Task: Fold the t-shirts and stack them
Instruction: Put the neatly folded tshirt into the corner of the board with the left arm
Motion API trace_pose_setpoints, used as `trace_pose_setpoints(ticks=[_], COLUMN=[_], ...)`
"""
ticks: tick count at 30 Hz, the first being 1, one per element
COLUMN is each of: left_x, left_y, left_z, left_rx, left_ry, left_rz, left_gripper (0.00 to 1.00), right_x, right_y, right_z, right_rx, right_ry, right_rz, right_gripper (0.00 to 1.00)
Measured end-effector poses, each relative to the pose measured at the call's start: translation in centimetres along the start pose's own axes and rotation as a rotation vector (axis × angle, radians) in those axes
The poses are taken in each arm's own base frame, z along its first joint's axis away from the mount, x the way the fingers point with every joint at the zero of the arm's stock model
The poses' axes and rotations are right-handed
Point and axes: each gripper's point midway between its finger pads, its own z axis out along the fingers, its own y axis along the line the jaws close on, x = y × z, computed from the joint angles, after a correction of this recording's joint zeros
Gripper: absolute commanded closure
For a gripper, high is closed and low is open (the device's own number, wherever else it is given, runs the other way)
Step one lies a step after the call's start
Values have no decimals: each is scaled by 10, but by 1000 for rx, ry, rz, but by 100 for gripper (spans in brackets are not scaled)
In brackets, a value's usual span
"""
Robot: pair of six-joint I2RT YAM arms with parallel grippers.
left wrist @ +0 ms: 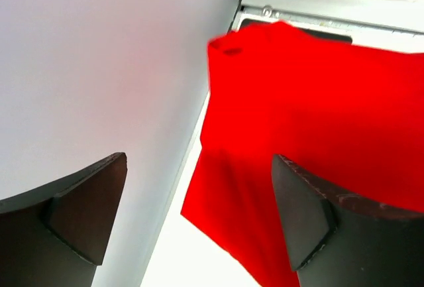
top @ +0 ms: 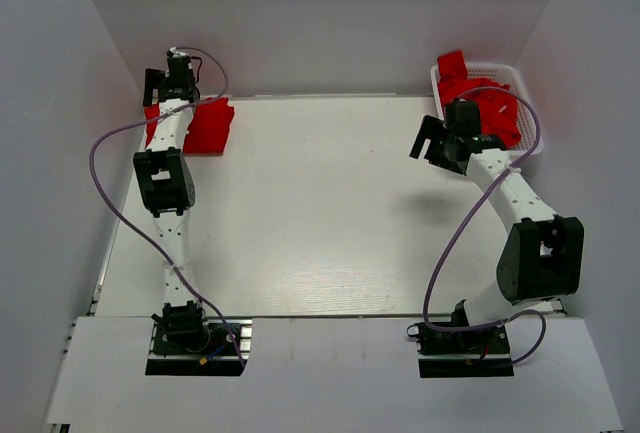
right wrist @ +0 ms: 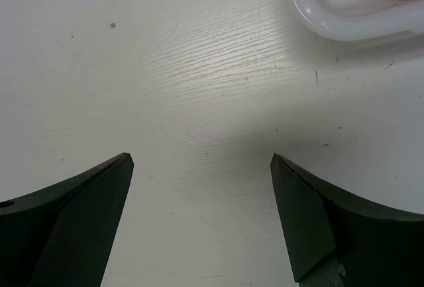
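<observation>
A folded pile of red t-shirts lies at the table's far left corner, against the side wall. My left gripper hovers at the pile's left end, open. In the left wrist view the red cloth lies beyond the spread fingers, and nothing is between them. More red t-shirts are crumpled in the white basket at the far right. My right gripper stands open over bare table just left of the basket, empty. A corner of the basket shows at the upper right of the right wrist view.
White walls close in on the left, back and right of the table. The left pile sits close to the left wall and the table's metal back rail. The white wooden tabletop spreads between the two arms.
</observation>
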Motion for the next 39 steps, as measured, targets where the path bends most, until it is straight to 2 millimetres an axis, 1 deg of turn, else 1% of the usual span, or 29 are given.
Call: trace_pose_setpoints(ticks=[5,7,9,10,11,12,14,16,18,19,21,23,24,25,26,27,28,29,30,31,32,33,35,36,37,39], left_x=[5,2,-7,-15,-25,-32,-50,-62,-60,-56,-42,-16,0,26,47,74,102,124,142,153,157,153,129,122,108,93], left_y=[0,0,3,4,5,4,0,-9,-30,-45,-82,-126,-148,-172,-185,-199,-207,-207,-202,-193,-180,-168,-144,-138,-126,-112], left_z=[-8,-19,-36,-50,-68,-80,-115,-152,-192,-210,-249,-286,-305,-327,-343,-363,-382,-395,-404,-409,-412,-414,-420,-422,-426,-431], left_rx=[21,66,116,154,210,250,352,452,560,612,717,803,843,892,926,975,1010,1029,1034,1026,1012,999,980,976,969,961], left_ry=[34,43,39,28,14,4,-28,-50,-44,-34,-4,49,72,112,144,179,220,252,277,292,294,274,190,164,112,54], left_rz=[-36,-68,-106,-137,-171,-189,-253,-305,-325,-320,-287,-226,-192,-148,-113,-69,-26,2,19,24,15,-10,-80,-103,-145,-191], left_gripper=[0,0,0,0,0,0,0,0,0,0,0,0,0,0,0,0,0,0,0,0,0,0,0,0,0,0], right_x=[-7,-6,-5,-5,-3,-3,-1,7,17,22,34,46,53,60,65,71,77,82,86,89,91,92,99,103,108,118], right_y=[4,4,4,4,4,5,6,5,4,3,4,4,4,4,5,6,6,7,9,10,11,14,18,18,20,22], right_z=[-3,-3,-5,-6,-10,-12,-17,-21,-23,-22,-22,-20,-20,-21,-21,-23,-25,-28,-30,-32,-33,-34,-36,-37,-38,-40], right_rx=[-14,-16,-20,-22,-30,-33,-54,-70,-83,-90,-112,-138,-150,-164,-180,-199,-218,-240,-257,-273,-290,-312,-358,-371,-396,-432], right_ry=[-13,-11,-13,-14,-17,-19,-30,-26,-12,-5,20,39,51,62,66,67,67,68,67,67,63,53,38,37,38,41], right_rz=[-1,-1,-1,-2,-2,-2,-4,-7,-12,-16,-25,-30,-31,-32,-33,-33,-36,-38,-38,-39,-39,-39,-38,-39,-39,-42], right_gripper=[10,10,10,10,10,10,10,10,10,10,10,10,10,10,10,10,10,10,10,10,10,10,10,10,10,10])
